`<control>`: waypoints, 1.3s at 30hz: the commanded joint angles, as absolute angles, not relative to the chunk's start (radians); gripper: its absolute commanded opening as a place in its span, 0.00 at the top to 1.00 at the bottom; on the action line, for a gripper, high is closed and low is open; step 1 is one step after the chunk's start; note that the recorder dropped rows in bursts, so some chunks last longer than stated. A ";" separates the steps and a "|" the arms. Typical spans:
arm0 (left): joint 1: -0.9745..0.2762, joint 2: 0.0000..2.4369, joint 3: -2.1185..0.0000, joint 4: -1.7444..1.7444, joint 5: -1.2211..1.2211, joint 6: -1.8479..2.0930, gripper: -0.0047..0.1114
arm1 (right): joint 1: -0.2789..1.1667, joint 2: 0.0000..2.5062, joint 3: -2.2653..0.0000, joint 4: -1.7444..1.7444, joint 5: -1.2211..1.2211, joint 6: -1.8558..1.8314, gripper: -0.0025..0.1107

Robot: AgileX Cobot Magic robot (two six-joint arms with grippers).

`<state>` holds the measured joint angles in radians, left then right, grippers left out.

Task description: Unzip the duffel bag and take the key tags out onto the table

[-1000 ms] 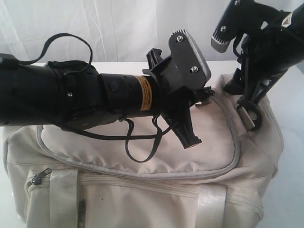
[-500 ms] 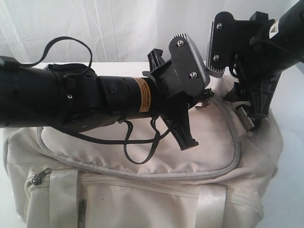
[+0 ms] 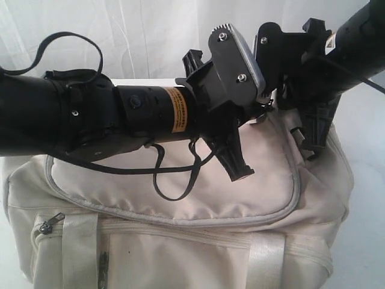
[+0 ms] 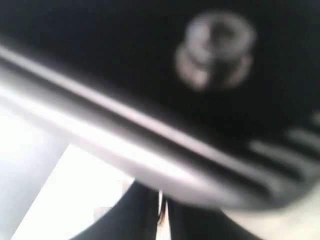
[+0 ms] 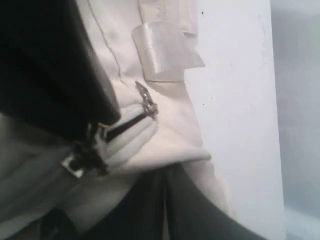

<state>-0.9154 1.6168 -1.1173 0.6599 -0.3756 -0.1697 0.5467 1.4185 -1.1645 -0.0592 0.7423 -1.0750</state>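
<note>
Your right gripper swings in toward the left and dips slightly, so its wrist now sits close beside the camera housing above your left gripper. Your left arm lifts slightly, and its cable loop rises.

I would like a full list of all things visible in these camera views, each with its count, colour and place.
large cream-white soft fabric duffel bag: one, cream-white, on the table, filling the lower exterior view
grey zipper track: one, grey, around the bag's top flap
small metal zipper pulls: three, silver; one on the front pocket, two near the bag's end
webbing straps: two, cream, on the bag's front
flat white table: one, white, under the bag
curtain backdrop: one, white, behind
plastic key tags: none in view
left end effector: one, black, over the flap, fingers together
right end effector: one, black, at the bag's right end, seemingly closed on a fabric fold
</note>
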 commanded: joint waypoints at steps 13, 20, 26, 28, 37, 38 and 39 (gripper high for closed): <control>-0.930 1.577 -1.130 0.666 -0.312 -0.248 0.96 | 0.477 1.364 -1.165 -0.111 0.697 -0.959 0.98; -0.930 1.529 -1.130 0.666 -0.312 -0.262 0.96 | 0.412 1.364 -1.165 -0.142 0.539 -0.614 0.98; -0.942 1.501 -1.130 0.685 -0.314 -0.292 0.96 | 0.314 1.336 -1.165 -0.185 0.441 -0.020 0.98; -0.980 1.501 -1.130 0.734 -0.314 -0.292 0.96 | 0.292 1.323 -1.165 -0.176 0.466 0.048 0.98; -1.147 1.496 -1.130 0.816 -0.150 -0.347 0.96 | 0.288 1.222 -1.165 -0.148 0.603 0.074 0.98; -1.164 1.492 -1.130 0.816 -0.123 -0.347 0.96 | 0.288 1.211 -1.165 -0.107 0.635 0.074 0.98; -1.180 1.481 -1.130 0.816 -0.103 -0.347 0.96 | 0.288 1.206 -1.165 -0.074 0.667 0.074 0.98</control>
